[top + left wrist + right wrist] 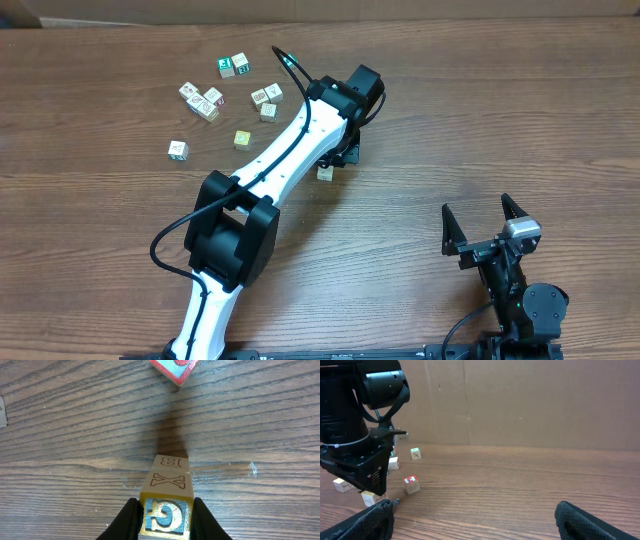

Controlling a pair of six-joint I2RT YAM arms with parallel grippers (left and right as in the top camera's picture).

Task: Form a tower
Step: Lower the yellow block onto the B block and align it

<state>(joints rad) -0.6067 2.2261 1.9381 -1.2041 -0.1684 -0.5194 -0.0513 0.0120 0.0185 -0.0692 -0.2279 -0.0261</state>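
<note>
The tower (pixel 166 481) shows from above in the left wrist view as a narrow stack of wooden cubes, with faces lettered X and B below a top cube (pixel 166 515) that has a blue and gold face. My left gripper (pixel 166 508) is shut on that top cube, one black finger on each side. Seen from overhead, the left gripper (pixel 343 152) hangs over the stack. My right gripper (pixel 478 212) stands open at the near right, away from the cubes. Nothing lies between its fingers (pixel 370 517).
A red-marked cube (pixel 173 367) lies just beyond the tower. The cube (pixel 325 172) that shows beside the left gripper is part of the tower. Several loose cubes (pixel 234 66) are scattered at the far left. A cardboard wall (pixel 520 400) closes the back of the table.
</note>
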